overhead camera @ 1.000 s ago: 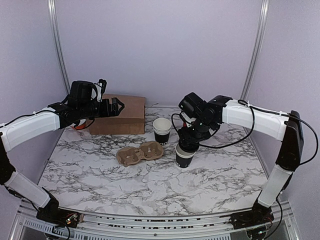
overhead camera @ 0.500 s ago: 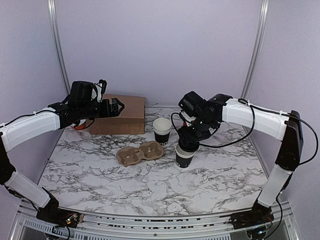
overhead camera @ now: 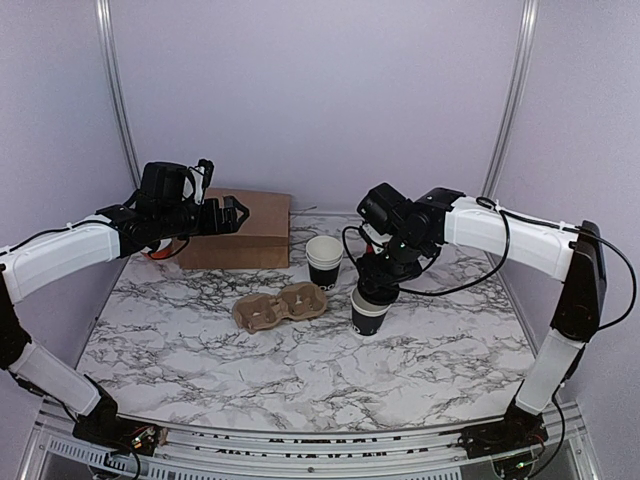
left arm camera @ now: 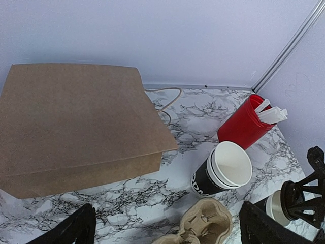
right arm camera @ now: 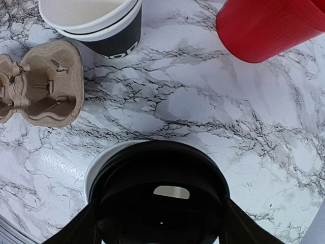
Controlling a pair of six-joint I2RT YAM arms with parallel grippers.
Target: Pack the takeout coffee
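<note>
The takeout coffee [overhead camera: 369, 314], a small black cup with white lettering, stands on the marble right of centre. My right gripper [overhead camera: 378, 284] is directly above it, shut on the round black lid [right arm camera: 160, 198]. The lid sits over the cup mouth, and a crescent of the cup's white rim [right arm camera: 96, 170] shows at its left. My left gripper [overhead camera: 232, 215] hangs open and holds nothing, in the air by the brown paper bag [overhead camera: 247, 230]. In the left wrist view the bag [left arm camera: 76, 122] lies flat, and the coffee [left arm camera: 275, 207] shows at the right edge.
A stack of lidless black cups [overhead camera: 323, 260] stands behind and left of the coffee. A cardboard two-cup carrier [overhead camera: 281, 306] lies left of it. A red cup of utensils [left arm camera: 245, 124] stands at the back, beside the stack [left arm camera: 223, 172].
</note>
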